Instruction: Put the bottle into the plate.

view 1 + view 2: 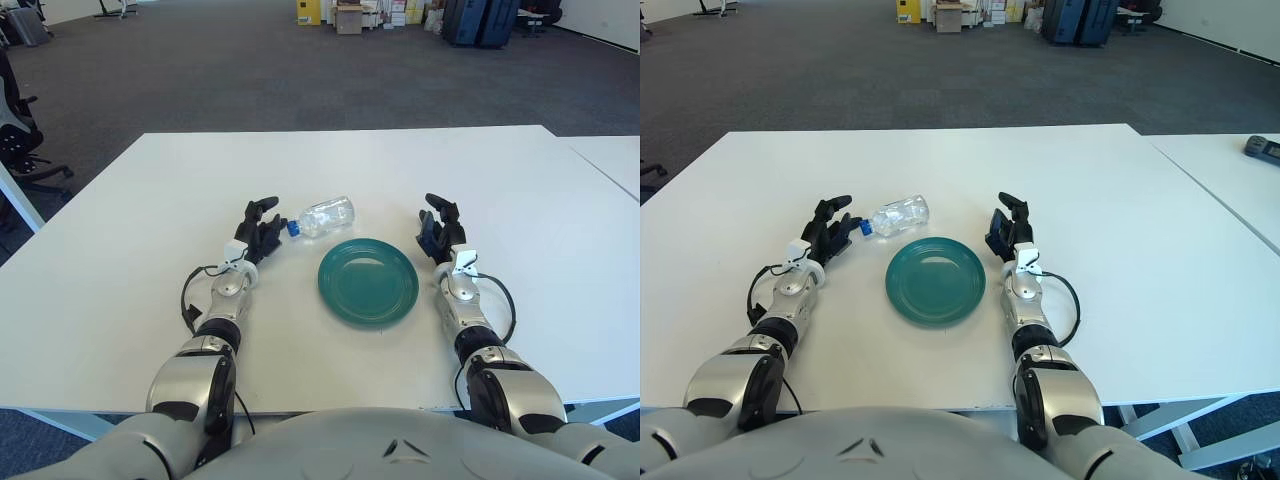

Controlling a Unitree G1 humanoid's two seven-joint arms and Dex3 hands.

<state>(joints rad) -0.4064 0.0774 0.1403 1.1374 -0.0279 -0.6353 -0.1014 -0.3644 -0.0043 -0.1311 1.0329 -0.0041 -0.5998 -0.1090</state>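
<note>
Scene: white bench (120, 230) fills the middle of the frame, grey carpet floor (200, 70) behind it, boxes and dark cases (480, 20) along the top edge. A second white surface (1230, 190) adjoins at the right edge, with a small dark object (1262, 146) on it, too small to identify.

Bottle (325, 216): clear plastic, lying on its side on the bench just above and left of frame centre. Blue cap (294, 228) points toward the lower left. Not on the plate; it lies just beyond the plate's upper-left rim, a narrow strip of bench showing between them.

Plate (368, 281): round, teal green, at centre frame, flat on the bench, nothing on it.

Left hand (259, 230): left of centre, forearm running up from the lower left. Dark fingers (265, 207) are spread and loosely curved, holding nothing. Fingertips sit just beside the cap end of the bottle; contact with the cap cannot be confirmed from either view.

Right hand (439, 230): right of the plate, near its upper-right rim but apart from it. Fingers extended upward in the frame and relaxed, holding nothing.

Both forearms show black cables (190, 300) looping at the wrists. The robot's grey torso (400, 445) fills the bottom edge of the frame.
</note>
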